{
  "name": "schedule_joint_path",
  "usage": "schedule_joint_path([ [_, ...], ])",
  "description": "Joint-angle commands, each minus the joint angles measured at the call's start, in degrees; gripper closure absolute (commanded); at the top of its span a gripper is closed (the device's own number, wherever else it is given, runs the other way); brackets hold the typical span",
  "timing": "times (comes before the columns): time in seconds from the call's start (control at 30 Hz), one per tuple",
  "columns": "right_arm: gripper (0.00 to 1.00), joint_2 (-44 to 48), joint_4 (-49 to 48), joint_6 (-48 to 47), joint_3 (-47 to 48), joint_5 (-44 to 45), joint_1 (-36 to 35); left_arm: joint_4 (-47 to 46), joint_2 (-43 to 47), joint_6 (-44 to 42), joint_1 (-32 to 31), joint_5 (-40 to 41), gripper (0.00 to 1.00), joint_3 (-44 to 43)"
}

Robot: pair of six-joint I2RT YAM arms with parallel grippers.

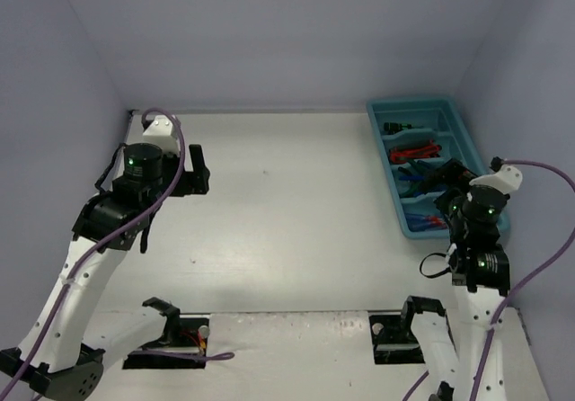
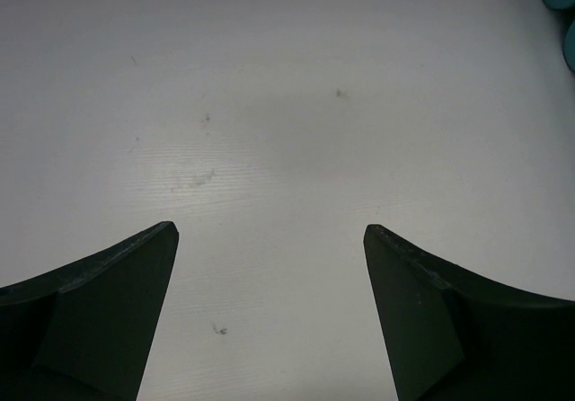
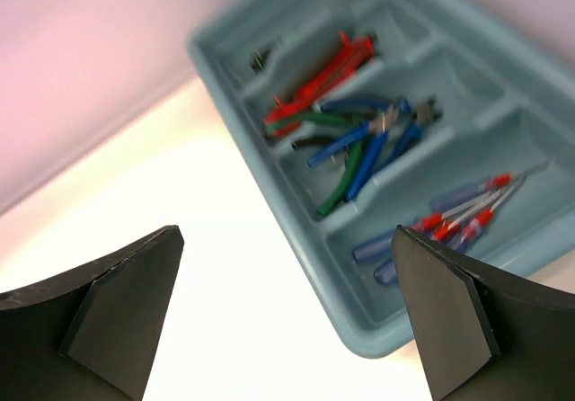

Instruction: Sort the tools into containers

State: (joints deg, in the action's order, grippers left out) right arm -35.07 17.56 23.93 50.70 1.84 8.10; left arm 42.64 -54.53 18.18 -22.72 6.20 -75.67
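My right hand [image 3: 287, 239] hovers wide open, gripping nothing, above teal tray [image 3: 208, 49] at far right of worktop [image 2: 287, 104]. Tools lie grouped by kind, one compartment each: red utility knives [image 3: 323, 77], pliers [image 3: 359, 145], screwdrivers [image 3: 449, 214]. Sorting looks done. My left hand [image 2: 269, 230] open over bare worktop. No readable labels.

Our left hand [image 2: 269, 232] hovers at the far left, jaws spread wide and empty; our right hand [image 3: 287, 232], on the right, likewise.
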Motion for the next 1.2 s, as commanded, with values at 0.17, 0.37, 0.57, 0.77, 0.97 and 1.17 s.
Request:
schedule_joint_path([
  [0.17, 0.0, 12.64, 7.31, -7.15, 5.64, 0.79, -4.14, 2.8, 10.05, -2.36, 0.31, 10.57, 0.09, 3.42],
  [0.37, 0.0, 17.67, 11.27, -6.53, 6.66, 1.21, -8.71, 7.19, 18.11, -4.46, 0.31, 15.04, 0.06, 8.09],
  [0.57, 0.0, 21.13, 17.36, -6.27, 8.78, 3.48, -12.91, 9.12, 22.59, -4.39, 0.31, 17.36, 0.04, 8.61],
  [0.77, 0.0, 25.15, 20.36, -5.47, 9.87, 6.72, -14.72, 11.26, 22.81, -1.97, 0.31, 16.21, 0.04, 8.89],
  [0.97, 0.0, 27.13, 22.33, -4.7, 10.73, 8.62, -16.61, 12.99, 23.9, 1.82, 0.31, 15.19, 0.04, 9.66],
  [1.17, 0.0, 28.41, 23.1, -4.64, 10.27, 8.67, -17.21, 12.99, 24.74, 2.38, 0.31, 15.86, 0.04, 10.05],
])
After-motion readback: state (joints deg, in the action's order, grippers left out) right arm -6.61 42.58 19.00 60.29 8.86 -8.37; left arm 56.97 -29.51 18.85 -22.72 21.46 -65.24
